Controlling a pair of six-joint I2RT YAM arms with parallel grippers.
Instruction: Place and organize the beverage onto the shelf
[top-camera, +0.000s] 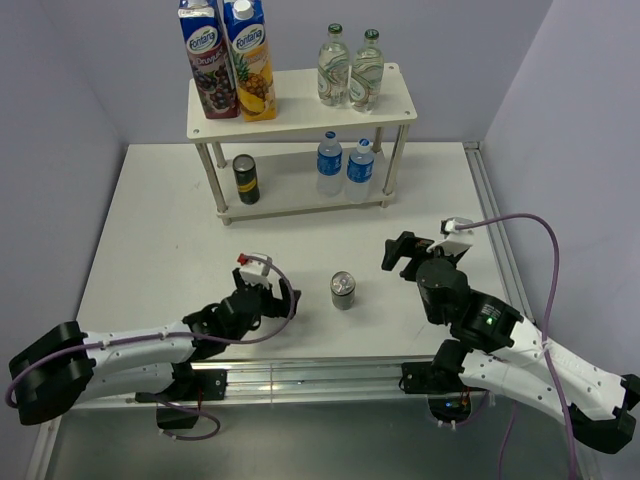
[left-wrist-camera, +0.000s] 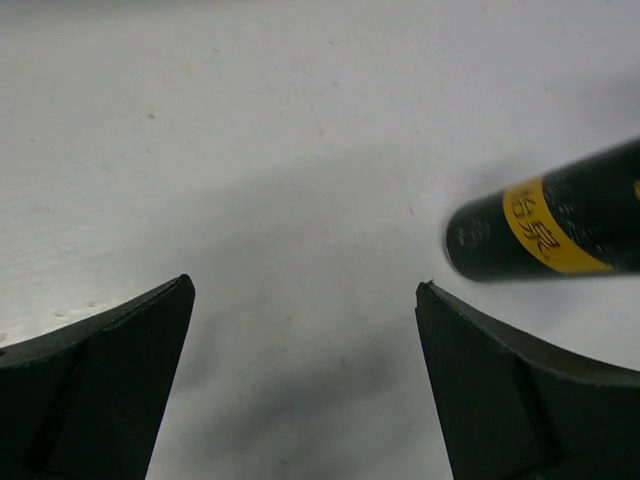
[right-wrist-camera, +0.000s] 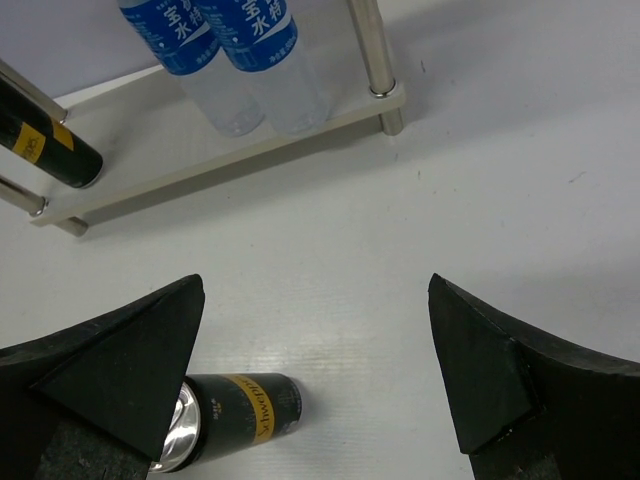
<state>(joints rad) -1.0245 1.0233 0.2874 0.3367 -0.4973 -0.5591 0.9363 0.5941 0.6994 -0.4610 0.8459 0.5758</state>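
**While seven drinks sit shelved, one can waits between the arms**

Although the shelf along the far edge of the counter holds nearly everything, one loose can stands out on the open surface, close to the middle of the near edge. It is upright on its base, silver top up, so its long axis runs straight up from the counter. On the upper board, two green-capped bottles stand at the right end and two juice cartons at the left. Below, two water bottles stand toward the right and a shelved can toward the left, with bare board between them.

The left pincer is spread wide and holds nothing. The loose can sits just to its right, outside the gap between its fingers. The right pincer is likewise spread and empty, with the can off to its left and closer to the near edge. From where I stand, the left arm looks slightly the nearer. Whichever arm takes the can would likely have to swing sideways to bring it into the gap.
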